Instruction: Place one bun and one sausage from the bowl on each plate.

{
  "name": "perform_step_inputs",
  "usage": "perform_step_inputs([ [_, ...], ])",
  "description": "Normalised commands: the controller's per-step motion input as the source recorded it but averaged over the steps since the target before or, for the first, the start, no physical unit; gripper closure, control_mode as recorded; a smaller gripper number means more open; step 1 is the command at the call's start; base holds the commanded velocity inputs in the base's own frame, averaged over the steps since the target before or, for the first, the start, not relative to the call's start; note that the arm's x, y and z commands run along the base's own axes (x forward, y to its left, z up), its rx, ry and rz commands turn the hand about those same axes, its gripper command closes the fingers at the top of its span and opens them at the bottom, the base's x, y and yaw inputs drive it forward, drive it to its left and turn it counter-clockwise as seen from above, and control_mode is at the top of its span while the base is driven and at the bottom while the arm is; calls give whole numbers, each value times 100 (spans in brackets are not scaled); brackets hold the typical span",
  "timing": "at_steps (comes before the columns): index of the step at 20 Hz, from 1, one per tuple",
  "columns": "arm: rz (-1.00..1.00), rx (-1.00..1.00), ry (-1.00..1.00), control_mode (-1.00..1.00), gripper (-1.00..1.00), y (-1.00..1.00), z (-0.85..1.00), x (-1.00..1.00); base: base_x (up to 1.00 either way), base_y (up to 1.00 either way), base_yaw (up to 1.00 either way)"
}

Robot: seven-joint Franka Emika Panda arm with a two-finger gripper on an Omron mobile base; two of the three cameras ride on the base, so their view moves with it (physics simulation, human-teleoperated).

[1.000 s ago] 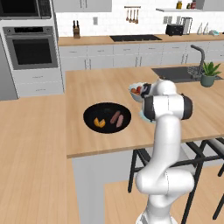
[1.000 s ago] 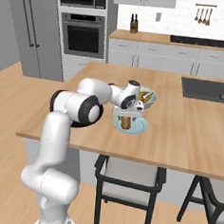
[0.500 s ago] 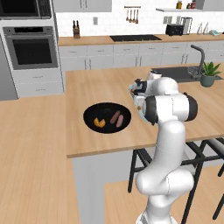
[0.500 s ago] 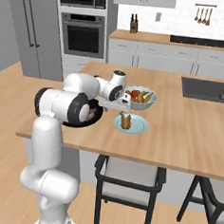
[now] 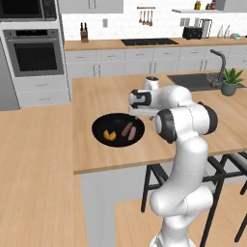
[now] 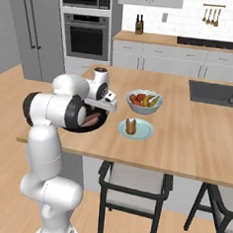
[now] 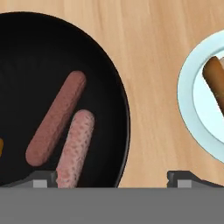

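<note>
The wide black bowl (image 7: 39,48) holds a reddish-brown sausage (image 7: 57,118), a pinker sausage (image 7: 76,148) beside it, and an orange bun (image 5: 110,135) further left. My gripper (image 7: 113,181) hangs open and empty just above the bowl's right rim (image 5: 143,129), between the bowl and the pale blue plate (image 7: 187,103). A brown oblong piece (image 7: 214,81) lies on that plate. In the right base view the gripper (image 6: 107,107) sits over the bowl (image 6: 98,128), left of the plate (image 6: 141,135).
A pale grey bowl of coloured fruit (image 6: 144,102) stands just behind the plate. The sink (image 5: 193,79) and a potted plant (image 5: 230,82) are at the island's far right. Bare wooden counter lies behind and left of the black bowl.
My arm has swung left, from over the plate to over the black bowl's right edge. The gripper stayed open and empty.
</note>
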Motion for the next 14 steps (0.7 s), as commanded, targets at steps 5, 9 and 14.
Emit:
perform_step_inputs([
  [5, 0, 0, 0, -100, -100, 41, 1, 11, 0, 0, 0],
  [9, 0, 0, 0, -100, -100, 35, 0, 20, 0, 0, 0],
  [14, 0, 0, 0, -100, -100, 34, -5, 14, 0, 0, 0],
])
